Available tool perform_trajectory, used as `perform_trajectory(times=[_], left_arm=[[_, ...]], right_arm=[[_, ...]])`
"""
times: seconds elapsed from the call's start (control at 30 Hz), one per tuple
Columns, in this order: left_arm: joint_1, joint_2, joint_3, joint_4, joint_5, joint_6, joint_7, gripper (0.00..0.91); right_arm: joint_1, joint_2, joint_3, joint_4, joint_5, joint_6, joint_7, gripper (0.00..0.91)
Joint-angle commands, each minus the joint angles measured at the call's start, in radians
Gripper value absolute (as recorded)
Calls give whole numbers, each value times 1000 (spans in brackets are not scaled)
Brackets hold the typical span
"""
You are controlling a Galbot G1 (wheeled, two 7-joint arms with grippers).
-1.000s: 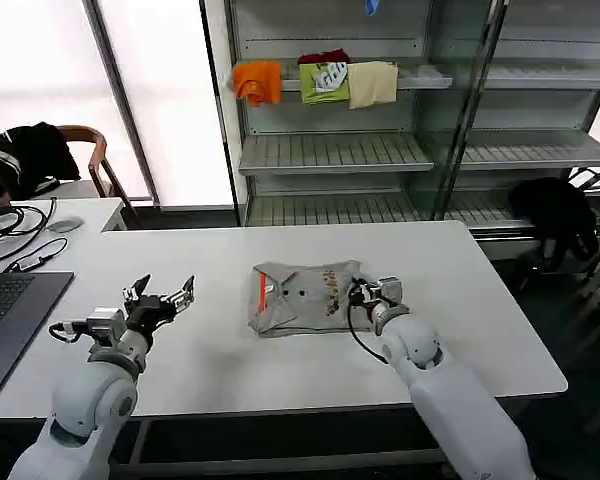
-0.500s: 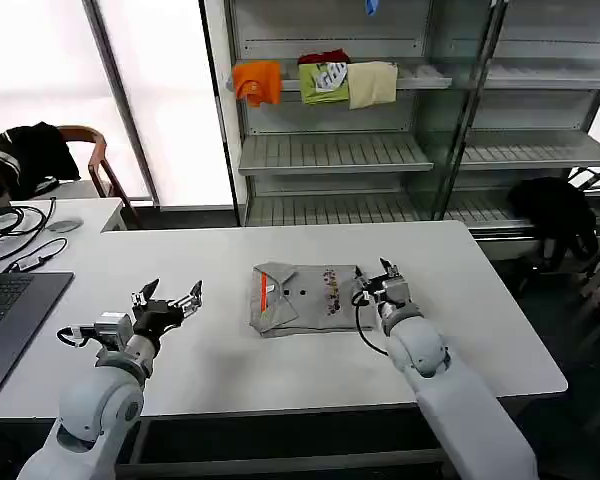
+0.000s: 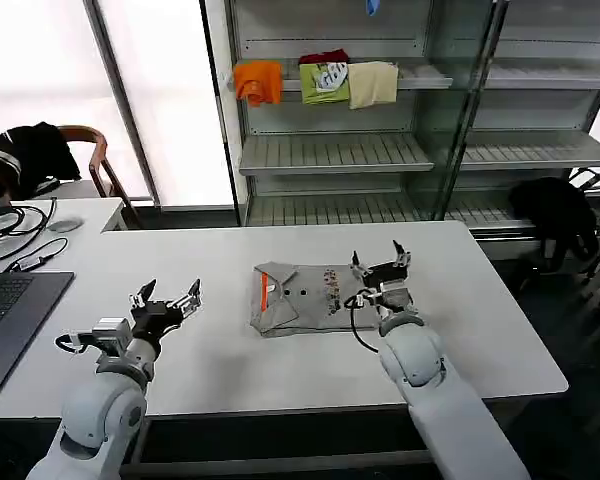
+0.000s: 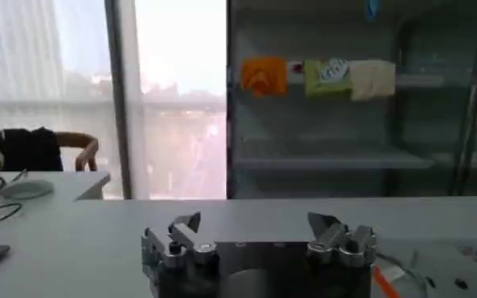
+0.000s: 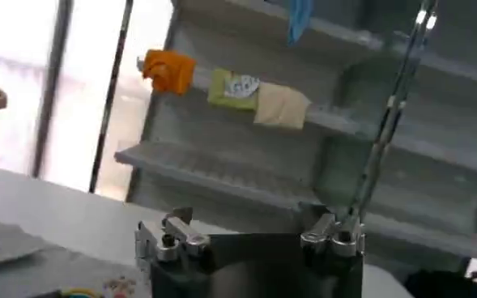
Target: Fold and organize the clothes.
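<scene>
Folded grey shirt [image 3: 302, 298] lay on my table [image 3: 500, 330]; right gripper [image 3: 377, 266] hovered released beside it, left gripper [image 3: 166, 297] spread well apart.

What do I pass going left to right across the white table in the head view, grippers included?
Laptop → left gripper, open above the table → folded grey shirt → right gripper, open at the shirt's right edge.
</scene>
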Motion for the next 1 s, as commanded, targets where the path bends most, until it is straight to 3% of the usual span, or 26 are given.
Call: perform_trajectory(times=[0.03, 0.4, 1.0], left_arm=[[6, -53, 3, -10, 55, -32, -10, 907], [14, -64, 5, 5, 66, -49, -9, 907], [21, -59, 8, 4, 72, -51, -7, 907]], right_arm=[[-128, -52, 162, 126, -74, 12, 44, 907], [-313, -99, 331, 139, 102, 124, 38, 907], [-340, -87, 357, 190, 114, 132, 9, 907]])
